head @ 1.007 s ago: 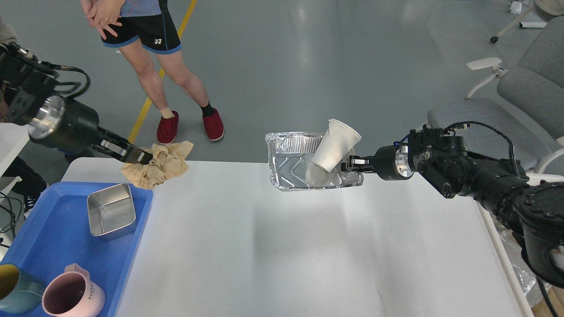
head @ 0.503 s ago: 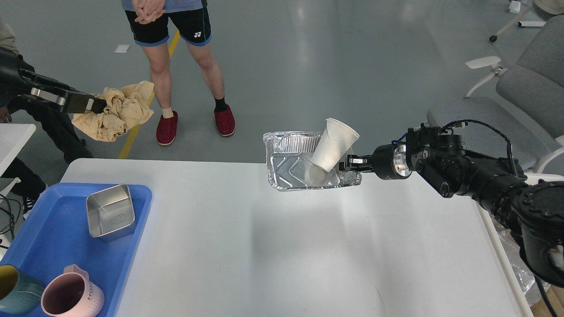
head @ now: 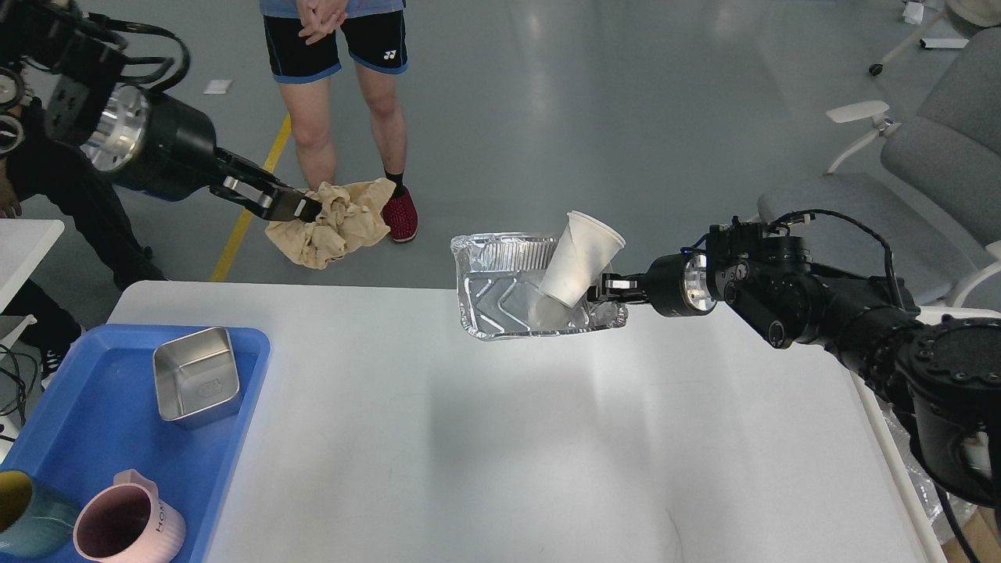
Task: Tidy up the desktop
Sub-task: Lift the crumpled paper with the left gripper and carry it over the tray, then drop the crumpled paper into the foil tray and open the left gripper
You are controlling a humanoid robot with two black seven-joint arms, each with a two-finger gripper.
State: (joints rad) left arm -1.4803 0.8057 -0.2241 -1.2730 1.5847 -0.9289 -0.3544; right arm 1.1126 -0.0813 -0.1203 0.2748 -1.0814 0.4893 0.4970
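Mid-clear: left end effector (head: 301, 209) clamps tan cloth (head: 338, 223), right end effector (head: 604, 290) pinches foil tray (head: 500, 301) rim, paper cup (head: 580, 259) inside, both above worktop (head: 485, 438); next: put cloth in foil tray, keep tray level

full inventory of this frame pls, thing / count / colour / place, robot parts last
glossy white rectangular desktop: 1, white, fills lower middle
blue plastic tray: 1, blue, on desktop's left end
square steel container: 1, silver, in tray, far part
pink ceramic mug: 1, pink, in tray, near part
teal mug: 1, teal with yellow inside, tray's near left corner, partly cut off
crumpled tan cloth: 1, tan, held in the air beyond the desktop's far left
aluminium foil tray: 1, silver, held above the far edge
white paper cup: 1, white, tilted inside foil tray
grey office chairs: 2 or so, grey, right
standing person: 1, black shorts, red shoes, far left of centre
left gripper: black, shut on cloth
right gripper: black, shut on foil tray's rim
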